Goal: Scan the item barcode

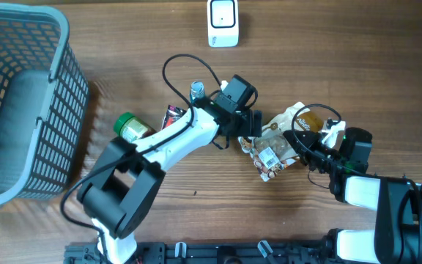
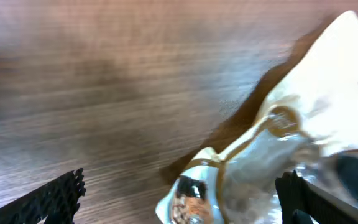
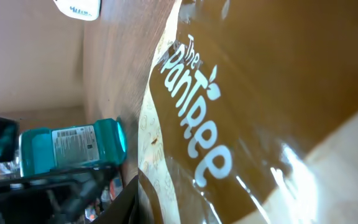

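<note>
Nearest the robot, the right claw (image 1: 297, 141) is narrowed onto the right-hand edge of the snack bag (image 1: 275, 141). That bag fills the right wrist view with its brown printed face, so it looks held rather than merely touched. The bag sits at mid-worktop, and its white barcode label (image 1: 268, 155) is on the near end, turned upward.

Just beyond it, the left claw (image 1: 249, 130) stands at the bag's left edge. Its fingers (image 2: 64, 194) are spread wide to either side of the left wrist view, with the bag between them but not clamped. It holds nothing.

As a judgement, the bag is picked up and now in the right arm's care, but the scan itself is not done. The scanner (image 1: 223, 22) lies at the far edge, well apart from the bag, and the label does not face it.

Room to move:
- **Right of the scanner:** the worktop (image 1: 328, 59) is bare, but the left claw and its cable sit between bag and scanner, in the right arm's way.
- **Left of the bag:** it is crowded there, with the left arm, a dark red packet (image 1: 173, 114), a teal bottle (image 3: 73, 146) and a green-capped bottle (image 1: 129, 126) close together.
- **Far left:** the basket (image 1: 57, 44) takes up that side, well clear of the path.
</note>
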Tool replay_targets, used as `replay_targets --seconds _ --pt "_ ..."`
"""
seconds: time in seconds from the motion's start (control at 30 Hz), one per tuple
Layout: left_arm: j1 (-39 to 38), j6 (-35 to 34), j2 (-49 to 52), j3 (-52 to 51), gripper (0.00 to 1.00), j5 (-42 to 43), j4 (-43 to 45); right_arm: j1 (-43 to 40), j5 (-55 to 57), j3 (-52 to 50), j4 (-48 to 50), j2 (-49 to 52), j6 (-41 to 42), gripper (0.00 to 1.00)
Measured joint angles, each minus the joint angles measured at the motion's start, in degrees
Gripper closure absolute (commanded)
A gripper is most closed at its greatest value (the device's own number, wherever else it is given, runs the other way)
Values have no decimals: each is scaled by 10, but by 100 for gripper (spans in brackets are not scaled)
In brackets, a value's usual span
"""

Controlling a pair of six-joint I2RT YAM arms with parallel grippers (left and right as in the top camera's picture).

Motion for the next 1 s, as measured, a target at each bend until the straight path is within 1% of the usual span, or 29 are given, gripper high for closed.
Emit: replay_targets --seconds 0.13,0.23,0.3,0.4,0.57,0.6,0.67,0.77,0.83,0.9,1.0 --pt "0 17 -41 68 0 -9 -2 0 -6 0 15 0 -1 78" --pt "0 24 -72 118 0 -13 -6 0 -29 9 42 0 13 79" --pt "0 37 -81 146 0 -19 -10 -6 -48 20 58 0 36 80" --pt "5 56 -105 189 0 -59 -32 -20 -82 26 109 -8 77 80" --pt "86 78 -162 206 0 -90 -72 -29 -120 27 164 -64 167 84" --pt "127 78 -180 208 0 -93 -85 -29 -126 27 172 -79 184 85" --pt "172 80 -196 211 0 -99 -125 -29 -134 27 192 -107 219 85" --pt "197 80 -199 211 0 -103 -154 -28 -132 28 223 -177 294 85" --pt "197 80 -199 211 0 -102 -155 -14 -108 32 194 -210 322 87" --pt "197 80 -199 211 0 -103 -156 17 -72 40 135 -235 342 87" --pt "197 80 -199 211 0 -103 -162 102 7 68 32 -238 356 87"
